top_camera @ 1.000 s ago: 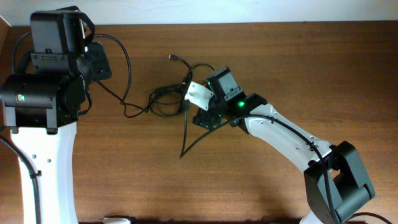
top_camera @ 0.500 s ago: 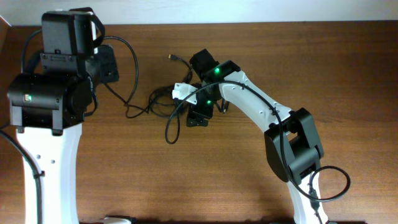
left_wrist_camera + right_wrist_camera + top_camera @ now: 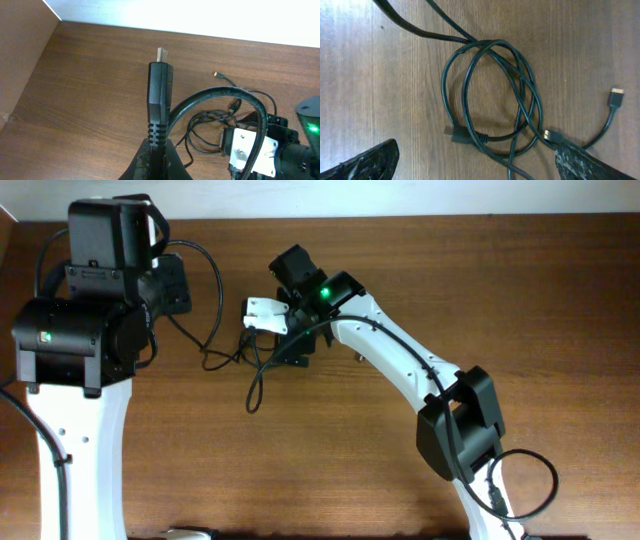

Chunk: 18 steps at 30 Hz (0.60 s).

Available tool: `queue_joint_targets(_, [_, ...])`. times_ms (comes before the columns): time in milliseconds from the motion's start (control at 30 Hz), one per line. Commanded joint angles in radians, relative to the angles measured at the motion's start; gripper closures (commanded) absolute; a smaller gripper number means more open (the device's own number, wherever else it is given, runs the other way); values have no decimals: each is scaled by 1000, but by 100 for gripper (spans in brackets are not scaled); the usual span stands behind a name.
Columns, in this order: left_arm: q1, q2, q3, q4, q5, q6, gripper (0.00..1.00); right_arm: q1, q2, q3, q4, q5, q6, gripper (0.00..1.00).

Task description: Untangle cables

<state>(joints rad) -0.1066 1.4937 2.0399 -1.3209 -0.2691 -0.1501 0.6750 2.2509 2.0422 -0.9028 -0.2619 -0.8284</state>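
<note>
there is a small green spot on the black housing of the left arm [image 3: 75, 440], too small to make out what it is or whether it says anything. a green light [image 3: 323, 292] glows on the wrist of the right arm [image 3: 400, 360]. both arms wear smooth white shells with matte black joints.

the bench [image 3: 520, 290] is a brown wood-look board with fine streaky grain. the cables [image 3: 490, 90] lie on it near the middle, between the two arms. they are thin, dark, rubbery cords wound into overlapping oval loops. within the coil sits a stubby plug with a ribbed collar [image 3: 457, 135]. a small gold-tipped plug [image 3: 550, 134] lies at the edge of the loops, and a flat silver-tipped plug [image 3: 616, 96] lies apart at the end of a curving strand.

the left end effector [image 3: 159, 150] is clenched on the ribbed base of a boxy black plug [image 3: 160, 85], holding it upright with its metal tip uppermost. that plug's thicker cord arcs away toward the coil.

the right end effector [image 3: 475, 150] is released. its rough black fingers [image 3: 370, 162] are spread wide to either side of the coil, over it and grasping nothing.
</note>
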Motion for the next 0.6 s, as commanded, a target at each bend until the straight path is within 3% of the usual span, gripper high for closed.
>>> queue_joint_targets(0, [-3, -17, 14, 2, 1, 10, 100, -2, 70, 10, 2, 5, 25, 1])
queue_joint_targets(267, [-3, -17, 14, 3, 1, 10, 100, -2, 175, 10, 12, 5, 59, 1])
queue_joint_targets(300, [-3, -17, 14, 3, 1, 10, 100, -2, 178, 10, 15, 5, 60, 8])
queue_joint_targets(333, [-3, -17, 14, 3, 1, 10, 100, -2, 178, 10, 19, 5, 60, 89])
queue_joint_targets(367, [-3, -17, 14, 3, 1, 10, 100, -2, 178, 10, 26, 10, 80, 96])
queue_joint_targets(567, [-3, -17, 14, 2, 1, 10, 100, -30, 127, 25, 10, 11, 183, 96])
